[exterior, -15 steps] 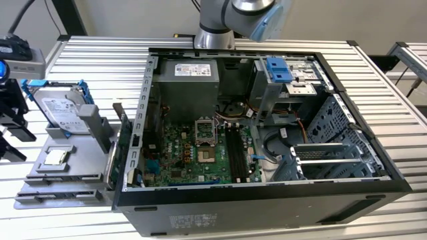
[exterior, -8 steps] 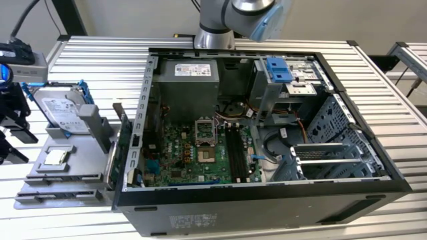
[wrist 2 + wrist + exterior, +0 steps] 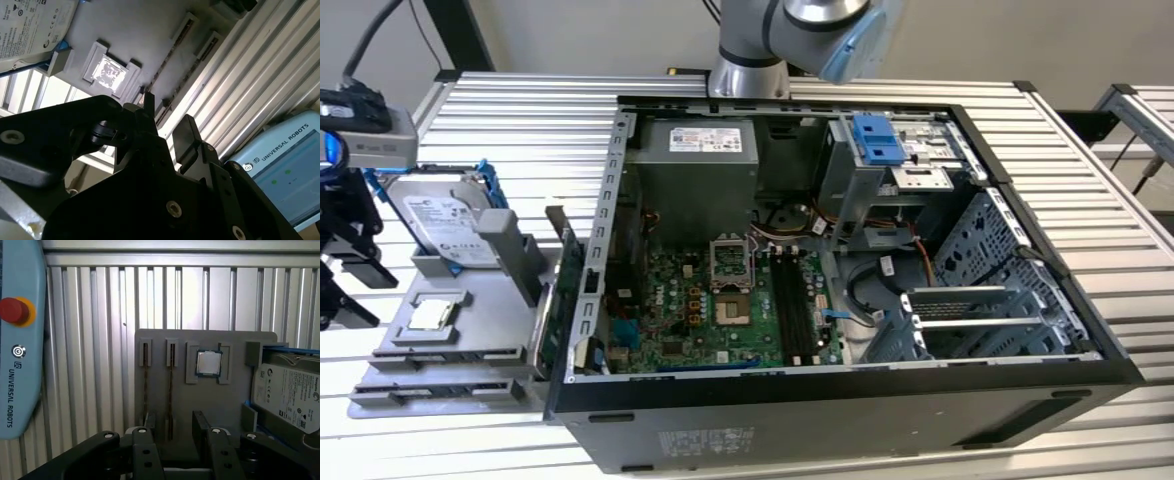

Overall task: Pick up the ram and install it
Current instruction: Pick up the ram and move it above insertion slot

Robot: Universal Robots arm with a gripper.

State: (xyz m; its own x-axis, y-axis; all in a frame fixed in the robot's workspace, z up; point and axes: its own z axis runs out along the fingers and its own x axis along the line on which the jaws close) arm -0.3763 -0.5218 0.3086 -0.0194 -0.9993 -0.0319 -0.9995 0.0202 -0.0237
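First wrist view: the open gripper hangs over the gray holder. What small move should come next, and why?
Probably lower straight down. The gripper is open and empty. The ram stands on edge in the gray holder, lined up with the gap between the jaws and, as far as this view shows, not yet touched. A second stick sits beside it.

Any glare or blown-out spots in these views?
Second wrist view: processor glares white, pincer backlit, near black. Exterior view: table slats wash out; case interior dim. First wrist view: even light.
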